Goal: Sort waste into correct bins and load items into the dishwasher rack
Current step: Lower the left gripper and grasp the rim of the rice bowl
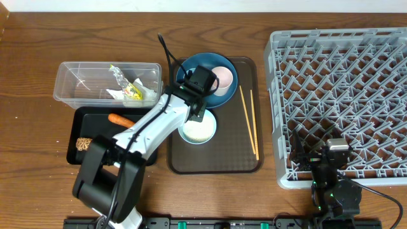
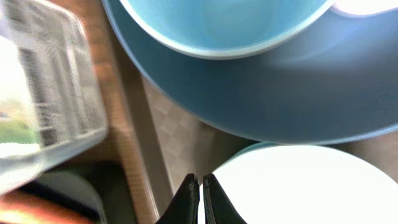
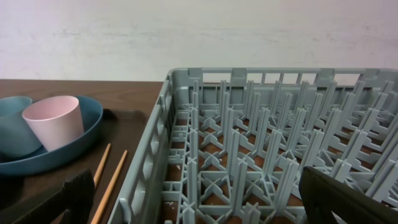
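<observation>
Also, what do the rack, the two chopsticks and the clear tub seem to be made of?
Rack: grey moulded plastic, matt, judging by its uniform lattice and pegs. Chopsticks: probably wood or bamboo, pale tan, unglossy. Tub: transparent plastic; the table shows through it.

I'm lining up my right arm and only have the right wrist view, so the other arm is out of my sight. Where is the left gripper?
Observer: The left gripper is over the brown serving tray, fingers shut on nothing, beside the rim of the pale blue bowl with white rice inside.
Operator: Is any waste in the bins?
Observer: A crumpled silver-yellow wrapper lies in the clear plastic rectangular tub.
Operator: And the other bin?
Observer: The shallow black rectangular tray holds a small orange carrot and a brown textured lump.
</observation>
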